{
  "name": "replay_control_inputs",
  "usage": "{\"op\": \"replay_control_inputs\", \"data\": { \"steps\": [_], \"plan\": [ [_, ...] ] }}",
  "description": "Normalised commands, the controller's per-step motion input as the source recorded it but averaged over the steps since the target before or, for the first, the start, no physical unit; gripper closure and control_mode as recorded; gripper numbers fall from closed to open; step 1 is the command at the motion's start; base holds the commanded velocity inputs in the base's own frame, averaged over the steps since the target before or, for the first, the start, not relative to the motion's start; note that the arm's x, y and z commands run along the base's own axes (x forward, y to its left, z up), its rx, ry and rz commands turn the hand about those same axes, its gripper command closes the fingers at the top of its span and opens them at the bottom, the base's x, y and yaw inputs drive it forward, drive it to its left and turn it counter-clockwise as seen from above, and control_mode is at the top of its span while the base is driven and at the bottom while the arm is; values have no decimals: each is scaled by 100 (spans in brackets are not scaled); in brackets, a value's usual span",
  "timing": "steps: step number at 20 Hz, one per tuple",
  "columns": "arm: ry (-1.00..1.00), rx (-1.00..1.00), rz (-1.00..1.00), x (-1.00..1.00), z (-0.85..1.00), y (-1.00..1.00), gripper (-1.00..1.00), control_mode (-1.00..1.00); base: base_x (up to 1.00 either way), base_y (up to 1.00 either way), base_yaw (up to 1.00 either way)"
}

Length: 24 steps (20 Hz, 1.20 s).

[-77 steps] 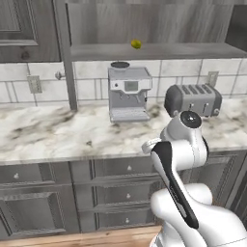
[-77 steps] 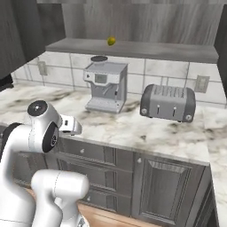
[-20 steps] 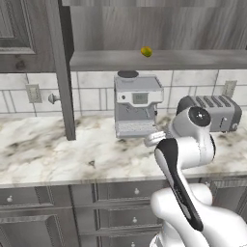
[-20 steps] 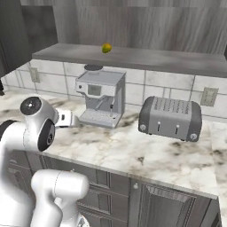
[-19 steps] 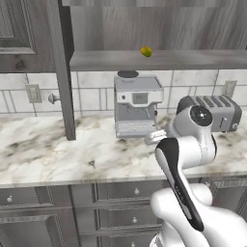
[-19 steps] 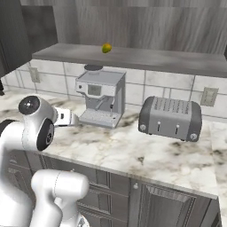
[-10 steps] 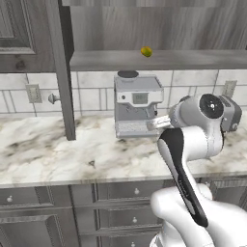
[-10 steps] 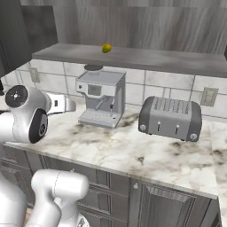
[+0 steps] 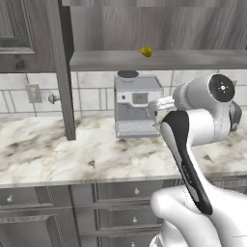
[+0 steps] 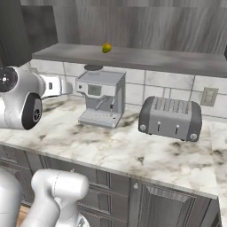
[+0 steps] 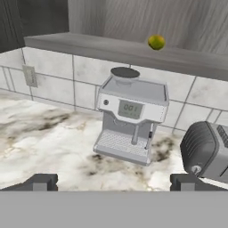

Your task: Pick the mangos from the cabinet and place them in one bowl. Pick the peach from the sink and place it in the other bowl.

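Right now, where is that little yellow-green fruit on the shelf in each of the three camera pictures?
Left base view: the mango sits on the cabinet shelf, upper middle, above the right half of the coffee machine.
Right base view: the mango is upper left of centre, on the shelf above the machine.
Hand view: the mango is upper right of centre, on the shelf.
Shared landmark: the coffee machine, directly below the fruit in all three.

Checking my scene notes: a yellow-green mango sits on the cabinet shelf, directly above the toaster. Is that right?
Not quite. The mango does sit on the cabinet shelf, but above the coffee machine, not the toaster, as the right base view shows.
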Motion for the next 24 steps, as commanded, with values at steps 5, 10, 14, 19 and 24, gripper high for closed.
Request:
{"op": "replay_control_inputs", "data": {
  "steps": [5, 10, 14, 19, 24],
  "plan": [
    [-4, 0, 0, -3, 32, 0, -100, -100, 0, 0, 0],
    [-1, 0, 0, -16, 30, 0, -100, -100, 0, 0, 0],
    [-1, 0, 0, -15, 29, 0, -100, -100, 0, 0, 0],
    [-1, 0, 0, -1, 37, 0, -100, -100, 0, 0, 0],
    [0, 1, 0, 4, 25, -4, -100, -100, 0, 0, 0]
  ]
}}
